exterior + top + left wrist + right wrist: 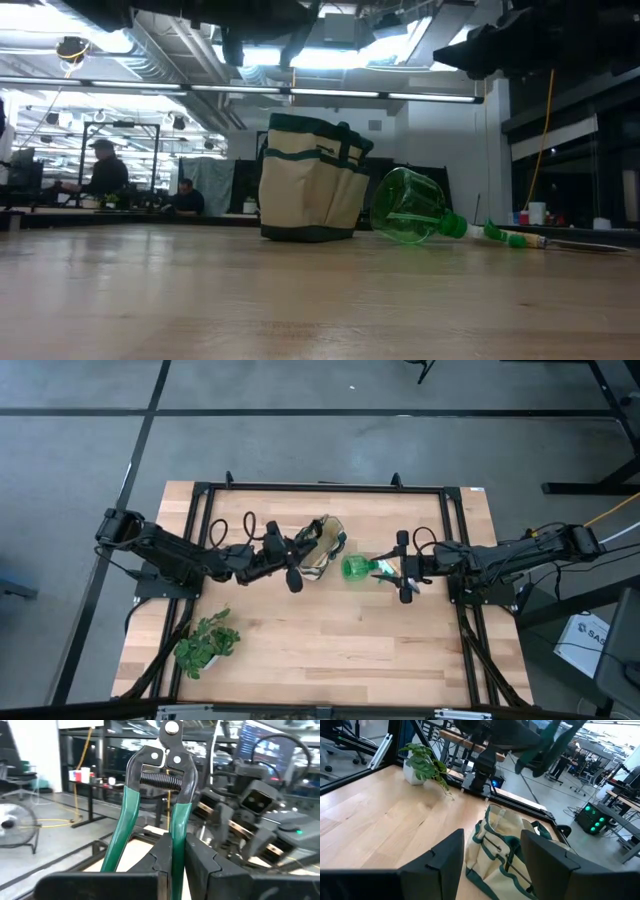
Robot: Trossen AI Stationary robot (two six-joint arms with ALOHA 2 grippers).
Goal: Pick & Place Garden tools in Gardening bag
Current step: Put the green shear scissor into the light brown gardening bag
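- Green-handled shears (165, 785) are pinched in the left gripper (172, 865): its fingers are pressed together on one handle, blades pointing away from the wrist, spring visible between the handles.
- High view: left gripper (290, 565) sits just beside the bag (322, 550), on the bag's left edge and above the table. Shears are hard to make out from up there.
- Bag stands upright near the table's middle; low view shows cream fabric with green trim (312, 180) and the mouth facing up.
- Spray bottle (358, 568) lies on its side just right of the bag, looks close to touching it. In the low view the bottle (412, 208) has its base toward the bag and its trigger end pointing away.
- Right gripper (404, 580) is at the bottle's trigger end with its fingers spread. Its wrist view shows both fingers (445, 865) apart with only the bag (505, 845) between and beyond them, nothing held.
- Plant sprig (205, 645) is well apart at the near left corner, not part of the job.
- Step in hand, as I read it: shears are carried and about to go in; bottle not yet picked.
- Next move calls for centring the shears over the bag mouth, tipping blades down, lowering, then releasing.
- Risk: soft rim may fold or the bag may slide toward the bottle if a handle catches it.
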